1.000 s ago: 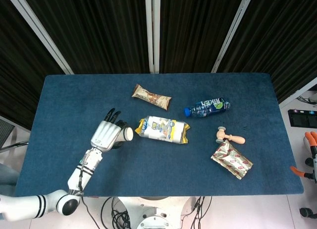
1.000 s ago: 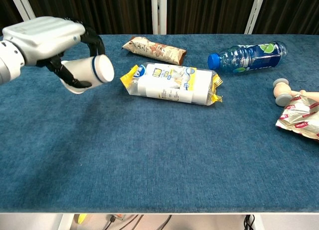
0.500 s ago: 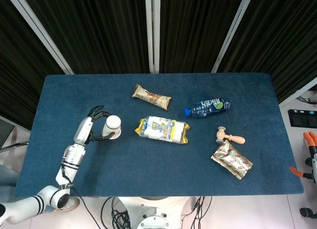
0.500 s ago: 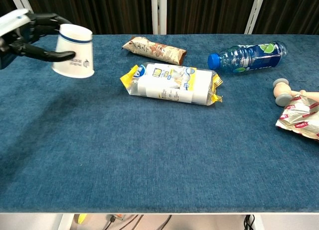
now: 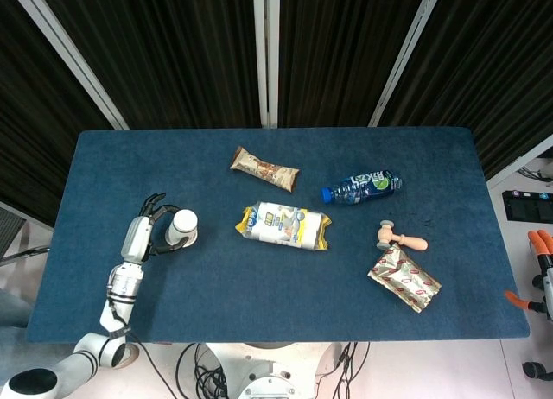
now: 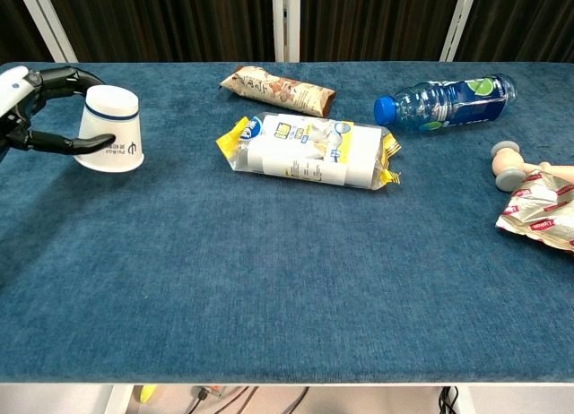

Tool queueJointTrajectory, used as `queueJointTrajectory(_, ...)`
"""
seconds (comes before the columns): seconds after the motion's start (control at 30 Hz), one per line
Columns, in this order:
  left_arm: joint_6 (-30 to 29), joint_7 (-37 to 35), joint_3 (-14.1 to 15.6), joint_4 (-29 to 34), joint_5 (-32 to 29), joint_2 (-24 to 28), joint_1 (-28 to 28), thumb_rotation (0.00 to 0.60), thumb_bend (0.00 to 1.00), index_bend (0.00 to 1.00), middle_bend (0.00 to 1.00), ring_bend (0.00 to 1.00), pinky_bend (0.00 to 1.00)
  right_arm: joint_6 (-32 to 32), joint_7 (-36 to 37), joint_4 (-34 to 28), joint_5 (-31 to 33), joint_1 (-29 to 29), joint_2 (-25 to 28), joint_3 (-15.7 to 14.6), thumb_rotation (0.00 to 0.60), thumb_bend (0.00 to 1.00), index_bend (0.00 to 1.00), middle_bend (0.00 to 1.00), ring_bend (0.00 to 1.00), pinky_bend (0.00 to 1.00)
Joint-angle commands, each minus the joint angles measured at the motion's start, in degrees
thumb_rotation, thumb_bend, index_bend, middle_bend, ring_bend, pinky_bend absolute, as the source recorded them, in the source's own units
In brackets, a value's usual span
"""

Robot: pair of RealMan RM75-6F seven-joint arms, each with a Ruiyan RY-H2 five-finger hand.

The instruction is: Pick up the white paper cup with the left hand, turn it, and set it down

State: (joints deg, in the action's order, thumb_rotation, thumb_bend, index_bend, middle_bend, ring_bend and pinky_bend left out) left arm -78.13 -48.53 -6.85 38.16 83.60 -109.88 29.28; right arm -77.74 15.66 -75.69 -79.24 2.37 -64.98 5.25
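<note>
White paper cup (image 6: 108, 129) upturned in left hand (image 6: 36, 109)

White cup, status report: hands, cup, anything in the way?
Left hand around the cup, fingers on it. Cup upside down above the table. Right hand beside the table. Snack pack to its right, well apart.

A cup is held upside down at left above a blue desk with a bar (image 5: 264, 168) far, a pack (image 5: 283, 225) centre, a bottle (image 5: 361, 187), mallet (image 5: 400, 237) and pouch (image 5: 403, 278) right.
</note>
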Motion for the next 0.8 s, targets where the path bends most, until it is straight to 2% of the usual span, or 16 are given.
queueJointTrajectory(0.03,0.43,-0.85,0.35,-1.21,0.36,-0.70,-0.27,0.600,0.17,0.46,0.40,0.09,0.00,0.13,-0.03,0.04,-0.04,0.06,-0.02,-0.06,0.600,0.02,0.00,0.00,0.00,0.00)
queueJointTrajectory(0.2,1.89,-2.02,0.84,-2.84,0.44,-1.25,-0.68,0.600,0.17,0.45,0.40,0.09,0.00,0.17,-0.03,0.02,-0.07,0.15,-0.02,-0.05,0.600,0.02,0.00,0.00,0.00,0.00)
queueJointTrajectory(0.3,1.91,-3.04,1.00,-3.43,0.80,-1.31,-0.71,0.600,0.17,0.41,0.37,0.07,0.00,0.08,-0.07,-0.06,-0.02,0.14,0.07,0.01,0.600,0.02,0.00,0.00,0.00,0.00)
queueJointTrajectory(0.37,1.85,-3.26,1.11,-3.80,1.09,-1.32,-0.66,0.600,0.17,0.34,0.32,0.06,0.00,-0.15,-0.16,-0.19,-0.06,0.12,0.15,0.09,0.600,0.02,0.00,0.00,0.00,0.00)
queueJointTrajectory(0.47,1.52,-3.84,1.28,-3.87,1.56,-1.18,-0.63,0.600,0.17,0.14,0.22,0.02,0.00,-0.53,-0.16,-0.50,-0.09,0.05,0.30,0.20,0.600,0.02,0.00,0.00,0.00,0.00)
queueJointTrajectory(0.57,0.44,-3.70,1.27,-3.97,1.92,-1.05,-0.83,0.600,0.17,0.02,0.11,0.00,0.00,-0.25,-0.29,-0.81,0.12,0.06,0.44,0.17,0.600,0.02,0.00,0.00,0.00,0.00)
queueJointTrajectory(0.7,-2.24,-2.87,0.80,-2.96,2.11,-0.41,-1.58,0.600,0.17,0.01,0.06,0.00,0.00,-0.03,-0.43,-1.11,0.44,0.08,0.62,0.24,0.600,0.02,0.00,0.00,0.00,0.00)
queueJointTrajectory(0.8,-6.64,-2.30,0.34,0.35,2.86,2.05,-2.67,0.600,0.17,0.01,0.05,0.00,0.00,-0.71,-0.38,-1.45,0.40,-0.09,0.89,0.46,0.600,0.02,0.00,0.00,0.00,0.00)
